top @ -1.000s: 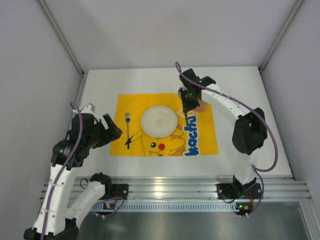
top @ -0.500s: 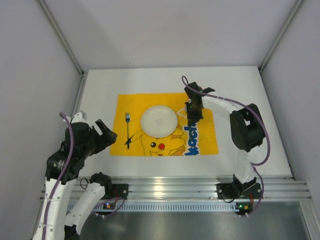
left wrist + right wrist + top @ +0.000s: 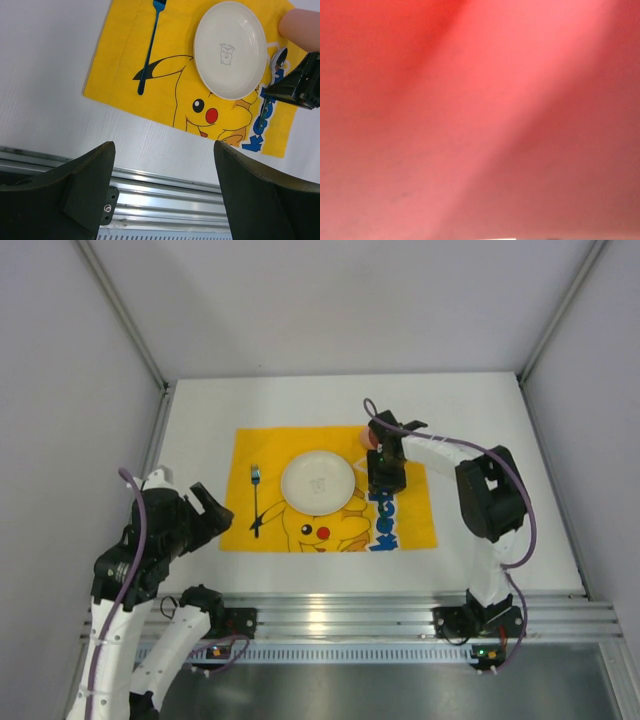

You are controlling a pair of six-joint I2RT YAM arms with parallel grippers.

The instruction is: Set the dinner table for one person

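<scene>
Changing, left arm: the left end effector (image 3: pixel 163 150) sits a little nearer the rail (image 3: pixel 350 615) than a second ago, pulled back from the mat's near left corner. Its fingers are released, wide apart, with nothing between them.
Changing, right arm: the right end effector (image 3: pixel 383 475) has come from the mat's far right edge toward the near side. It is now low over the mat, just right of the plate and over the spoon's handle. It is about half open and still opening.
Right wrist view: filled edge to edge by a blurred pink-red surface, which hides its own fingers.
Rail: ribbed aluminium along the bench's near edge, with both arm bases on it.
Bench (image 3: pixel 490 530): white and flat, running from the rail to the back wall and carrying the mat in its middle.
Mat (image 3: pixel 410 530): yellow with a cartoon print, lying flat.
Fork (image 3: pixel 255 502): dark, on the mat left of the plate and apart from it.
Plate (image 3: pixel 318 481): white, on the mat's far half.
Spoon (image 3: pixel 280 57): just right of the plate, bowl toward the far side, handle partly covered by the right end effector.
Pink item (image 3: pixel 299 27): at the mat's far right edge, just beyond the right end effector.
Walls (image 3: pixel 330 310): grey panels on three sides.
</scene>
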